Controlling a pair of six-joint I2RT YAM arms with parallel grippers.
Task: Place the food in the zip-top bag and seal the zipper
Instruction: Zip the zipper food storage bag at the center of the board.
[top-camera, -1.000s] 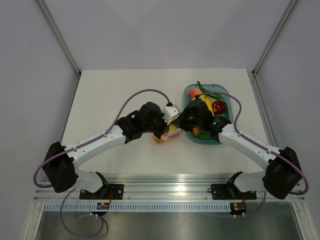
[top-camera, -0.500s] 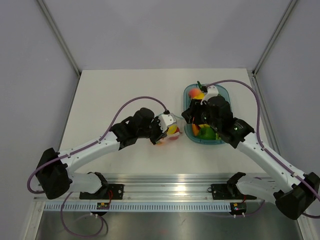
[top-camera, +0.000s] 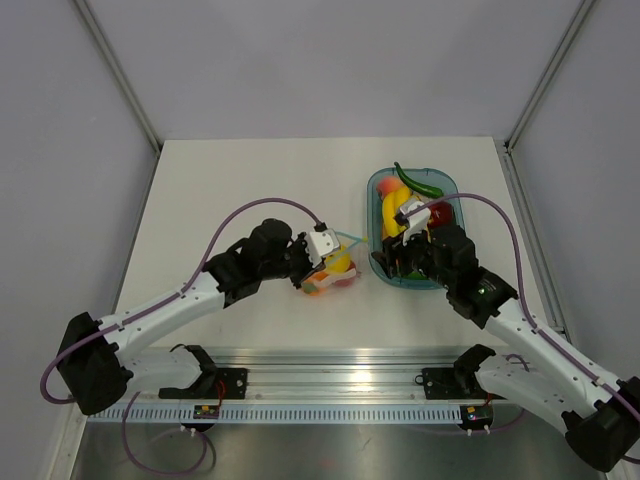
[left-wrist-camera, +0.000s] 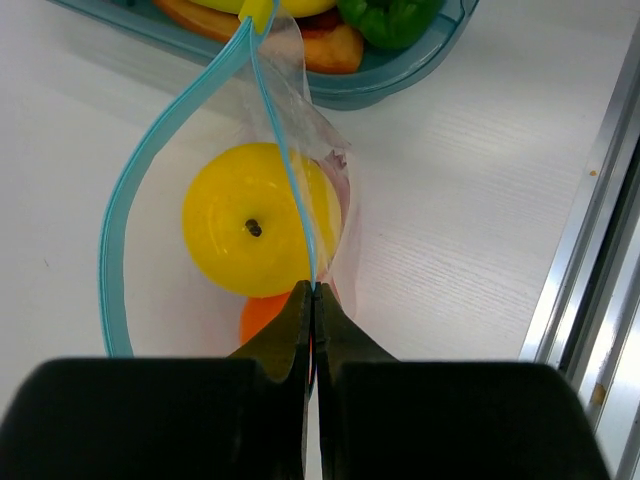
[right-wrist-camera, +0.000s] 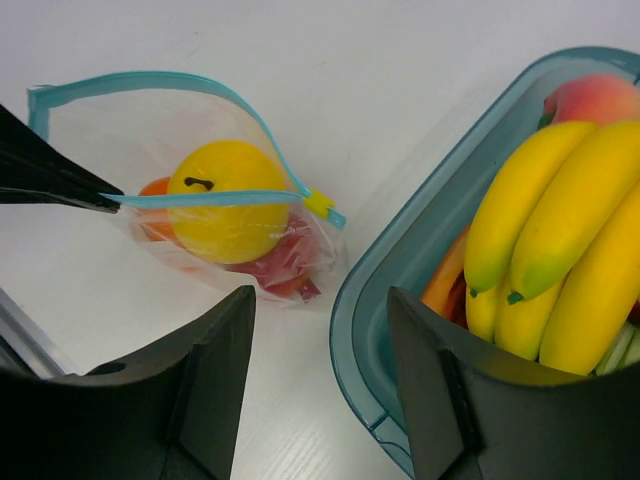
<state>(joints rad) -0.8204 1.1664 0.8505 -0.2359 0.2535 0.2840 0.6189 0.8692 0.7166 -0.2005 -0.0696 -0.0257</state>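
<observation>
The table (top-camera: 230, 190) carries everything. On it, at the 3 o'clock side in the top view, the blue-tinted tray (right-wrist-camera: 352, 330) is seen with bananas and other toy produce. The zip-top bag (right-wrist-camera: 110, 140) is laid just beside the tray, at its 9 o'clock, and is not seen to touch it.

All three pieces of food are already held inside the bag: the yellow fruit (right-wrist-camera: 225, 200) on top, the orange fruit (right-wrist-camera: 155, 187) half hidden at its 9 o'clock, and the red fruit (right-wrist-camera: 285, 262) at its 5 o'clock. They are judged light, hard and prone to roll, so the pouch should not be tipped.

The film is judged thin, limp and slippery, and it will crumple if pushed. The zipper (right-wrist-camera: 160, 78) is the only stiff part, and its two tracks are bowed wide apart, so sealing is not yet done.

The left gripper (left-wrist-camera: 312, 292) is clamped shut on the near track. The fingers of the right gripper (right-wrist-camera: 320, 300) are spread apart with nothing between them.

The yellow slider (right-wrist-camera: 320, 203), at the mouth's 3 o'clock end in the right wrist view, is judged the best place for a hold. It is small and could easily be missed.
</observation>
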